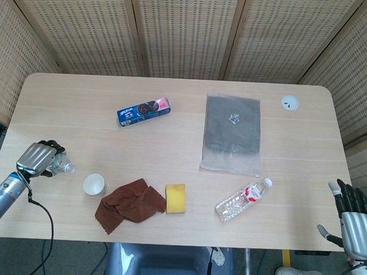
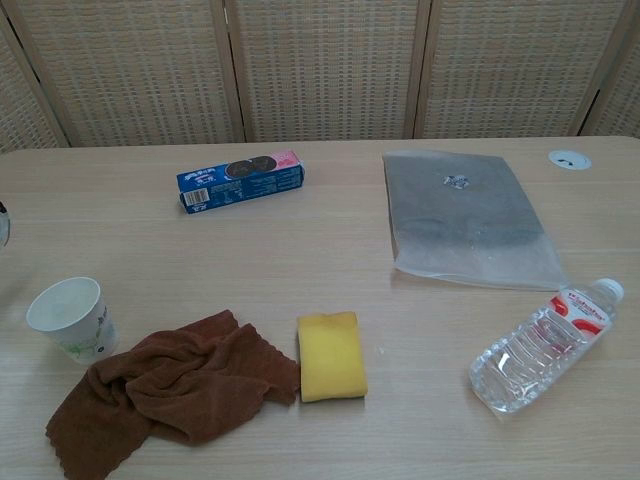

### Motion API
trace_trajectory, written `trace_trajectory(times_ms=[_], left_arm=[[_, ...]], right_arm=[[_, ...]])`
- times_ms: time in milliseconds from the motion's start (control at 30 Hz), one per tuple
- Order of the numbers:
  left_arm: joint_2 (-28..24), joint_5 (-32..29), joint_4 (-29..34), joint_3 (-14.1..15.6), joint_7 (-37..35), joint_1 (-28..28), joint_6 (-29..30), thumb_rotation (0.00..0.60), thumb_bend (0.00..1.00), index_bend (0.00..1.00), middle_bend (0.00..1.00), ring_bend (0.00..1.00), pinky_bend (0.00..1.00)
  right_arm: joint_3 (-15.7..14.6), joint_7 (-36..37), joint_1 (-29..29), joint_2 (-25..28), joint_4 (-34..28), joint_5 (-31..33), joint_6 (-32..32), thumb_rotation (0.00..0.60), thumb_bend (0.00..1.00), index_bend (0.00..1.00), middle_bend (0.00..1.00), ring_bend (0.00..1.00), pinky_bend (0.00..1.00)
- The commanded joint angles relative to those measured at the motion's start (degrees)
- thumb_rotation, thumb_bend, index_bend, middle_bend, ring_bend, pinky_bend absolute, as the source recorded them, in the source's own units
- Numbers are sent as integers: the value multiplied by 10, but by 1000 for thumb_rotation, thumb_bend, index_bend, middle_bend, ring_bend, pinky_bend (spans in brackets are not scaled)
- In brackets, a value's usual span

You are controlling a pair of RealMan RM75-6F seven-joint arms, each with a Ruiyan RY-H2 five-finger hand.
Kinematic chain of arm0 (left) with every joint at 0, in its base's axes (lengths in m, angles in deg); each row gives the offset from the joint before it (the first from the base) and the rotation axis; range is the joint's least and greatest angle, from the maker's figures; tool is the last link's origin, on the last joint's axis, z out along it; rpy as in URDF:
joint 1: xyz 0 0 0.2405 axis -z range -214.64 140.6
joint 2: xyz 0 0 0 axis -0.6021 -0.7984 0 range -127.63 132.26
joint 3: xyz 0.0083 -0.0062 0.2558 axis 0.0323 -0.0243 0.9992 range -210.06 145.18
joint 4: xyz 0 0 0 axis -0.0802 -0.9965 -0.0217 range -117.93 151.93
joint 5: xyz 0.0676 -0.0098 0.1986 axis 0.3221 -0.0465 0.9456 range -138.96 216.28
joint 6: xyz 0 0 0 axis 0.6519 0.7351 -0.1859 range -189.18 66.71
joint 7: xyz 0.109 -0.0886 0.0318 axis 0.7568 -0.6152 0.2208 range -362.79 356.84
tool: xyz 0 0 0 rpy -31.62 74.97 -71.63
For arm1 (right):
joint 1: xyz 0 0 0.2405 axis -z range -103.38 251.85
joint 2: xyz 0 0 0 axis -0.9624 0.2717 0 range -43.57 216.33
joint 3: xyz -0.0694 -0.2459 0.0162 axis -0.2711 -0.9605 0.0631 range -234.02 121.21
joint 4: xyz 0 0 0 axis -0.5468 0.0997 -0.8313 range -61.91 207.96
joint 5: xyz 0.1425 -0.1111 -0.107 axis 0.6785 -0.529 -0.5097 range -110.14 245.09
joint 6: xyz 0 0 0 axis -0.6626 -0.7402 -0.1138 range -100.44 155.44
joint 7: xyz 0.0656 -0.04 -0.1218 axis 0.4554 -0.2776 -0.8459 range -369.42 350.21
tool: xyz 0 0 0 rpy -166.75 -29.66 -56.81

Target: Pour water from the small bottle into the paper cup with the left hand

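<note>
In the head view my left hand [image 1: 37, 158] grips a small clear bottle [image 1: 61, 165] at the table's left edge. The bottle lies tilted, its mouth pointing right toward the white paper cup [image 1: 94, 184]. A short gap separates mouth and cup. The cup [image 2: 70, 318] stands upright, just left of the brown cloth. The chest view shows only a sliver of the bottle at its left border. My right hand [image 1: 352, 217] hangs off the table's right front corner, fingers spread, holding nothing.
A brown cloth [image 1: 130, 203] and a yellow sponge [image 1: 175, 198] lie right of the cup. A larger water bottle [image 1: 243, 200] lies on its side at front right. A cookie box [image 1: 144, 111] and a grey bagged item [image 1: 232, 133] sit further back.
</note>
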Motion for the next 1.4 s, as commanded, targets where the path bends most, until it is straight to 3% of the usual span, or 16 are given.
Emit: trace_trajectory(times_ms=[33,467,867,1400], left_arm=[[12,-1,-2,2,16,-1,1,600,441,562,421,243,296],[19,22,-5,13,89,15,-1,600,441,562,423,243,295],[21,1,13,6,140,24,-26,600,443,562,424,243,295],[34,9,-13,8,237,21,3,600,445,563,426,243,294]], right_arm=[[0,1,0,0,0,-1,1,600,0,15,0,0,0],[1,3,2,2,0,-1,4,600,0,15,0,0,0],[2,-1,1,0,0,2,1,600,0,15,0,0,0],[2,4,3,3,-1,0,4,600,0,15,0,0,0]])
